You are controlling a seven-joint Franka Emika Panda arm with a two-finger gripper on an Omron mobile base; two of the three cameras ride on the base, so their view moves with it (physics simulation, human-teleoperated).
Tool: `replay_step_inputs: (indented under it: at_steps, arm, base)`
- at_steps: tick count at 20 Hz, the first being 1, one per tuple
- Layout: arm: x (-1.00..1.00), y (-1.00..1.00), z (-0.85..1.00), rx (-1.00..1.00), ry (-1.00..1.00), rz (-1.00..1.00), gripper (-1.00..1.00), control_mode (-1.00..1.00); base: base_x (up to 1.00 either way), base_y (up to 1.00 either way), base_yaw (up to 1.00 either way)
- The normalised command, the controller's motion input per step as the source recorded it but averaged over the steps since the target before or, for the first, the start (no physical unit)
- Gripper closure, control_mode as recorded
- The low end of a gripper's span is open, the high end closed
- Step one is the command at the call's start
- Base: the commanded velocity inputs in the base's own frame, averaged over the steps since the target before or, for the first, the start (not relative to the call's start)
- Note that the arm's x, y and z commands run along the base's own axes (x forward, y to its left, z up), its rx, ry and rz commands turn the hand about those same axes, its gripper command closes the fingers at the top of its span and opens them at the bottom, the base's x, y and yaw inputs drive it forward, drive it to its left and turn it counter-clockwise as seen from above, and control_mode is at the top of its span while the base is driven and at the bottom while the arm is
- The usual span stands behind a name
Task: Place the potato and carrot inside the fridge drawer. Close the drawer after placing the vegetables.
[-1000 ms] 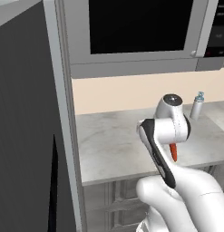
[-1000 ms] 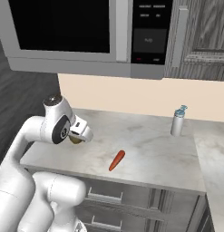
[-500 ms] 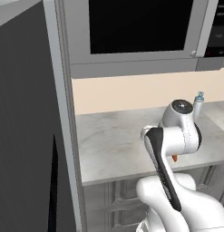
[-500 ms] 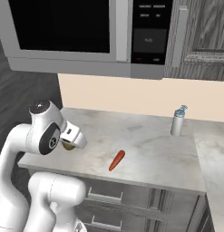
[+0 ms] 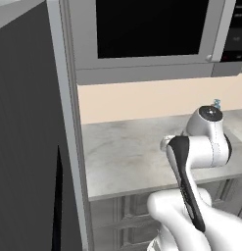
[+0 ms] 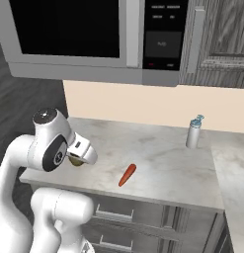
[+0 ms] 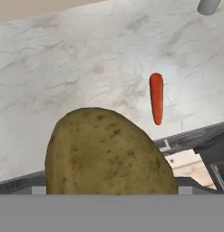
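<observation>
Dark fridge (image 5: 24,147) panelling takes up the left of the left base view, with the marble counter (image 6: 163,163) spread across the middle of the right base view. At centre left there, the gripper (image 6: 78,158) is seen with the potato (image 7: 109,154) between its widely spread jaws; a hold is judged likely, since the potato sits close at the lower centre of the hand view. The carrot (image 6: 127,175) lies loose mid-counter, evidently left for a second trip.

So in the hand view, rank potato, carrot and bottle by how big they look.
1. potato, much the largest, though it sits nearest the camera.
2. carrot.
3. bottle, cut off by the frame, so unsure.
</observation>
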Motion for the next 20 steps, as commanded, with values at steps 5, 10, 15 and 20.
replay_step_inputs:
  at_steps: [5, 10, 15, 20]
  arm:
    - [-0.16, -0.14, 0.00, 0.00, 0.00, 0.01, 1.00, 1.00]
    - [0.00, 0.00, 0.00, 0.00, 0.00, 0.00, 1.00, 1.00]
    - [0.00, 0.00, 0.00, 0.00, 0.00, 0.00, 1.00, 1.00]
    - [0.00, 0.00, 0.00, 0.00, 0.00, 0.00, 1.00, 1.00]
  base:
    - [-0.38, -0.09, 0.00]
    - [-0.88, 0.00, 0.00]
    - [-1.00, 0.03, 0.11]
    - [-1.00, 0.16, 0.25]
